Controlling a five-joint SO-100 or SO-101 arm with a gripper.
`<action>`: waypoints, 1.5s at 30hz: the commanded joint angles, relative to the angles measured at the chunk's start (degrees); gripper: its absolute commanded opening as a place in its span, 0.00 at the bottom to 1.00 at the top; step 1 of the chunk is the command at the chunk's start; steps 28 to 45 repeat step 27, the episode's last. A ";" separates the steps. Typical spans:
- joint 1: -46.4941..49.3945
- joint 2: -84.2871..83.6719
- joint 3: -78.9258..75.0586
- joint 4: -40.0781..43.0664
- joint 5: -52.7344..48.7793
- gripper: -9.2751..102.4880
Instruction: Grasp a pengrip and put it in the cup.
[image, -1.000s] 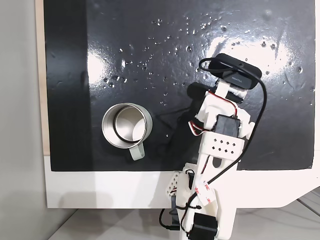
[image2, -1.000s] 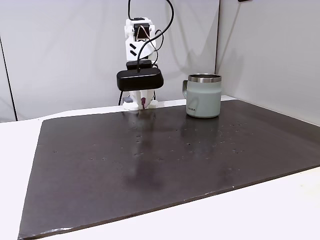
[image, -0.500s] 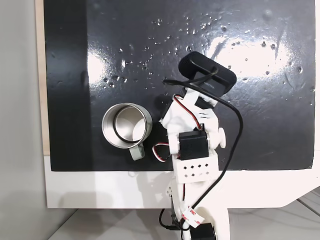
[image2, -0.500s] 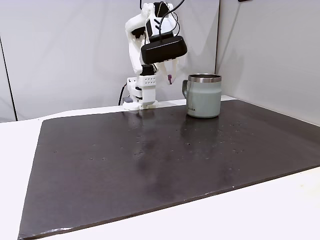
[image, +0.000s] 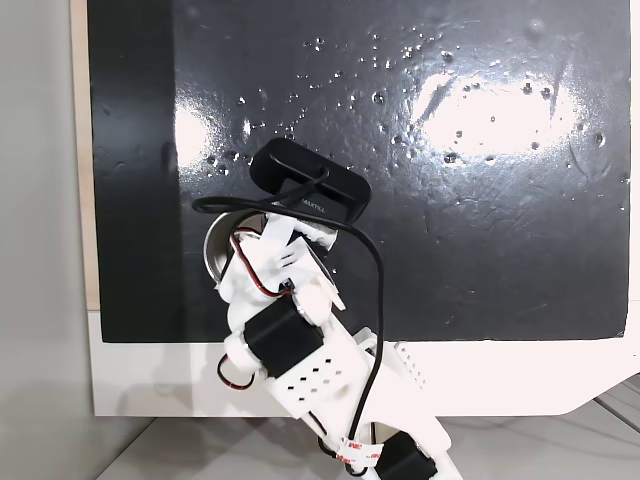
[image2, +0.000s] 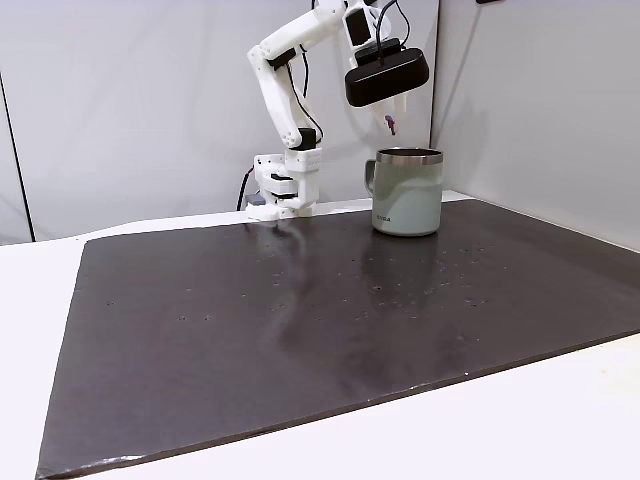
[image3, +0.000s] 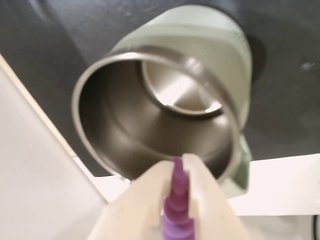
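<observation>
Gripper (image3: 176, 172): pale two-finger type, pinched on the pengrip (image3: 175, 210). In the wrist view we see both fingers pressed against the piece from either side, its purple ribbed body running up the narrow gap between them and its tip just clearing the fingertips.

Pengrip: small purple tube, stubby, ringed along its length. We judge it very light, and soft or rubbery rather than stiff, so it should give a little under the pinch and is unlikely to slide. Not fragile, as far as we can tell. Best hold is across the middle of the barrel, on the ribs, with the long axis lying along the fingers, which is how it sits now. In a fixed view it shows as a purple speck (image2: 390, 123) hanging below the camera bar (image2: 386, 78), above the cup (image2: 408, 192) and apart from it.

Cup: steel mug, pale green outside, shiny inside, upright on the dark mat (image2: 300, 320). Its open mouth (image3: 155, 112) lies directly ahead of the fingertips in the wrist view. In a fixed view from above, the arm covers most of it, leaving an arc of rim (image: 210, 245).

Handling note: we expect so light a piece to bounce on the steel bottom, so a release well inside the rim line seems wise.
</observation>
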 joint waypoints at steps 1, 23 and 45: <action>-3.43 -0.62 -3.52 -0.35 2.81 0.08; -2.90 -1.05 -3.34 1.14 4.04 0.42; -2.46 -0.79 -3.43 1.49 3.69 0.42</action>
